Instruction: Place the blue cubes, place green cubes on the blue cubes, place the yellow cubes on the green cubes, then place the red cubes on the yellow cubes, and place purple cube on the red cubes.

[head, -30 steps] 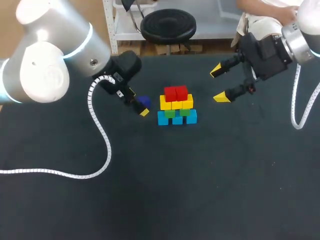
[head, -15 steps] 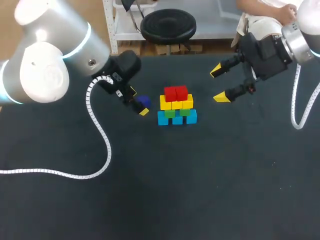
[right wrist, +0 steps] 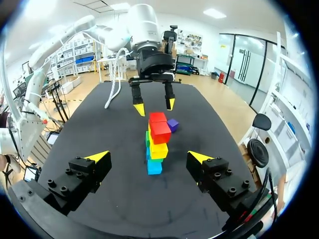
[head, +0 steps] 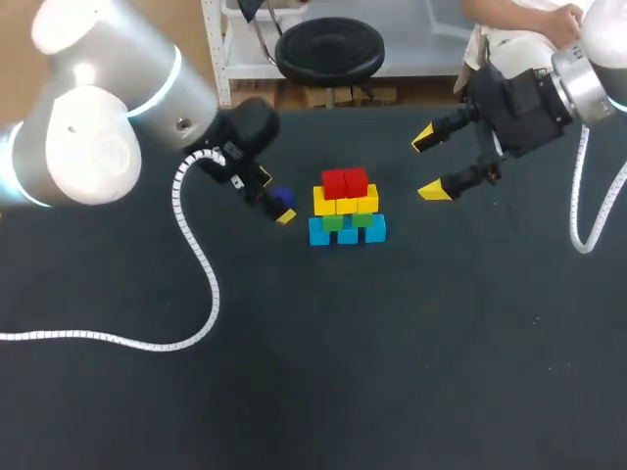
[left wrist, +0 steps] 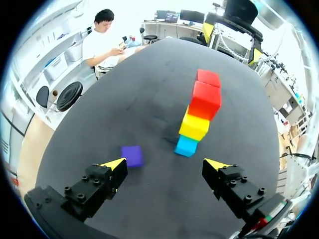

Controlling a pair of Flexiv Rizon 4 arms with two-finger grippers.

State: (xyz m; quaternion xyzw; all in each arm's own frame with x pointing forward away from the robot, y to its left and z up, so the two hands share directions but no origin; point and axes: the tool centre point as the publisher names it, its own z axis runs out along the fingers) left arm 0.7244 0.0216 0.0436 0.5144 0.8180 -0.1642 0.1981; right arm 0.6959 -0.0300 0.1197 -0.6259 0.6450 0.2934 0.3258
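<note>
Purple cube (head: 282, 198) is sitting on the table (head: 392, 372) just beside the stack, on my left arm's side, so it's not on top yet. The stack itself looks done up to red: blue cubes (head: 348, 233) at the bottom, green cubes (head: 349, 221) on those, yellow cubes (head: 345, 203) next, and red cubes (head: 344, 182) up top.

My left tool (head: 274, 199) is spread wide and right over the purple cube. From the left wrist camera the cube is between the fingers but tucked up close to one tip, with the other tip well apart from it, so nothing's gripped. The stack is a bit ahead of that tool, off toward the far finger.

My right tool (head: 429, 164) is on the other side of the stack, near it but not touching, fingers spread wide and holding nothing. From its wrist camera the stack sits straight ahead, with the purple cube peeking out just behind it.
</note>
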